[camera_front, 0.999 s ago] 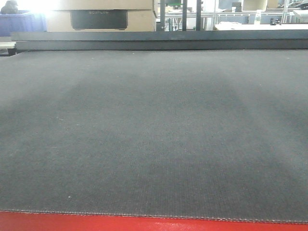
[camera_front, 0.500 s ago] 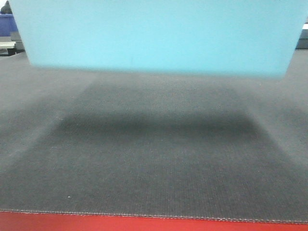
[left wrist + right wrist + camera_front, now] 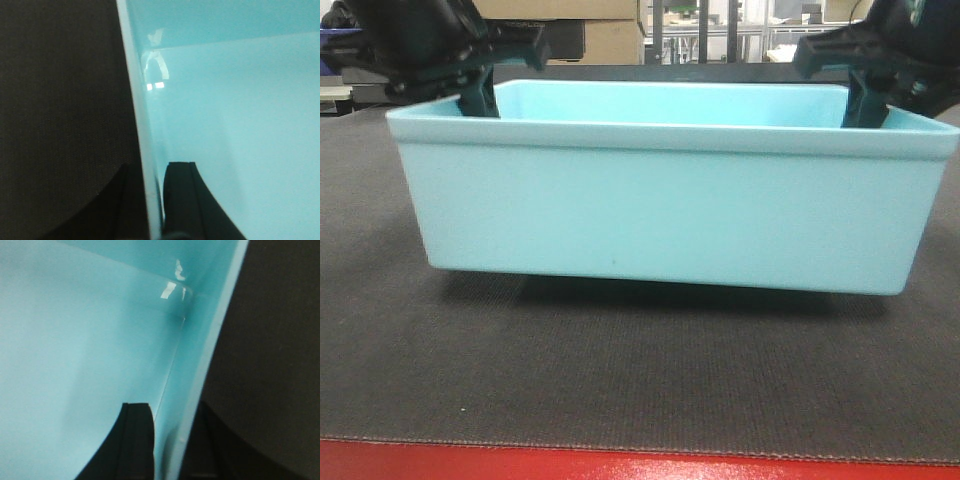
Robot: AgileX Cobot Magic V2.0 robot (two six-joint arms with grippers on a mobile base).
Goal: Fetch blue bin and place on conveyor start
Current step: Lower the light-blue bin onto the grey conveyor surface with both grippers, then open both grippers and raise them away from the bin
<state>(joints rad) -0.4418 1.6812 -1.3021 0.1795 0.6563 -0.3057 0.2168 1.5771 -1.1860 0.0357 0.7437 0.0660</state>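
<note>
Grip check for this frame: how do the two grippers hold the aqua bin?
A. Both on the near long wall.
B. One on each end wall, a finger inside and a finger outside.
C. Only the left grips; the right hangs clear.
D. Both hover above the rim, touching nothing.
B: in the wrist views the left gripper and the right gripper each straddle an end wall of the blue bin, one finger inside, one outside.

Left gripper (image 3: 478,95) and right gripper (image 3: 867,100) each straddle an end wall of the blue bin (image 3: 660,215). Outward of both, bare conveyor start (image 3: 640,380); between them, open bin cavity.
</note>
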